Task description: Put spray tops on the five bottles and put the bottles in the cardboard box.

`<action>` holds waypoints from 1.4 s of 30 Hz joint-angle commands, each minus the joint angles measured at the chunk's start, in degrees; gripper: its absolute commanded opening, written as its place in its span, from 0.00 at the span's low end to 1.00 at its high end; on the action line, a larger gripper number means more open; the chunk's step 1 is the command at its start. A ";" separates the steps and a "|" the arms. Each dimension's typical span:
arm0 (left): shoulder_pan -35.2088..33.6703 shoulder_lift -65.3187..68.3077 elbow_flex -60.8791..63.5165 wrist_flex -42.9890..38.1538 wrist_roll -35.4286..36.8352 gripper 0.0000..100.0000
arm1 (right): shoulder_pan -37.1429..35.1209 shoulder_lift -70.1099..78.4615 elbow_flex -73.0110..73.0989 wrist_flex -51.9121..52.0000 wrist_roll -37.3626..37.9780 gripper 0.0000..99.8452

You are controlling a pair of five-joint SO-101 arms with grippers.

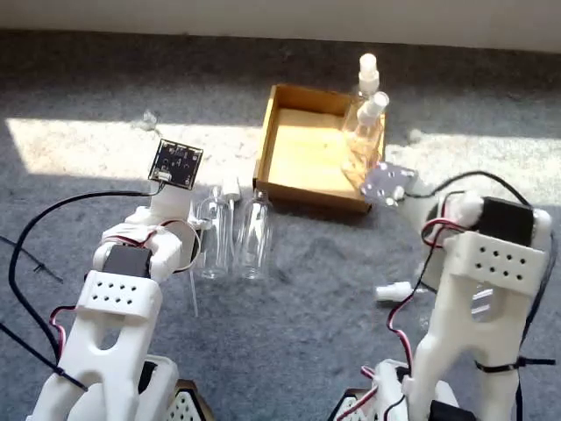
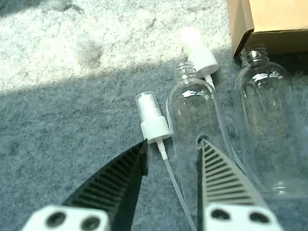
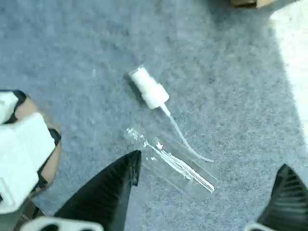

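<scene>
- Left wrist view: left gripper (image 2: 172, 142) open, white spray top (image 2: 153, 120) lying just ahead of it.
- Beside it we see a clear, uncapped bottle (image 2: 197, 125).

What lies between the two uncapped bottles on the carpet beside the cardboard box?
A loose white spray top, beside their necks, between the bottle nearer the box and the other bottle; the left wrist view shows it.

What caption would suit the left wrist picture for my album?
Open left gripper hovers over a loose spray top beside two uncapped clear bottles on grey carpet.
</scene>
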 commanded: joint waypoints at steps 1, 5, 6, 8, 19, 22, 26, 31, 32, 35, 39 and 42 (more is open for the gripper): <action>-0.22 0.13 -0.31 -0.88 -0.44 0.16 | 14.37 -1.45 1.89 0.84 29.80 0.37; -0.22 0.13 -0.31 -0.97 -0.44 0.16 | 20.62 -1.45 7.52 -4.62 36.57 0.37; -0.22 0.13 -0.31 -0.97 -0.44 0.16 | 21.67 -1.45 9.27 -7.43 37.27 0.37; -0.22 0.13 -0.31 -0.97 -0.44 0.16 | 23.43 -1.36 13.41 -13.93 39.21 0.37; 10.68 0.13 -4.44 8.88 -11.52 0.16 | 23.08 -1.45 36.97 -39.16 50.11 0.37; 17.45 0.13 -9.27 16.00 -14.07 0.16 | 22.46 -1.45 39.52 -43.03 49.93 0.37; 23.87 0.22 -13.05 20.66 -14.59 0.16 | 23.87 -1.10 43.74 -48.40 49.76 0.29; 25.27 0.22 -13.05 20.66 -14.33 0.16 | 26.15 -1.45 48.48 -53.49 49.76 0.11; 25.27 0.22 -13.05 20.66 -14.33 0.16 | 26.59 -1.45 49.19 -53.76 49.67 0.10; 25.27 0.22 -13.05 21.01 -14.33 0.16 | 27.03 -1.45 49.98 -53.85 41.93 0.10; 25.10 0.22 -12.97 20.92 -14.24 0.16 | 23.69 -1.45 49.80 -55.60 21.36 0.10; 24.84 0.22 -12.88 21.01 -14.24 0.16 | 19.65 -1.45 49.71 -61.58 5.01 0.10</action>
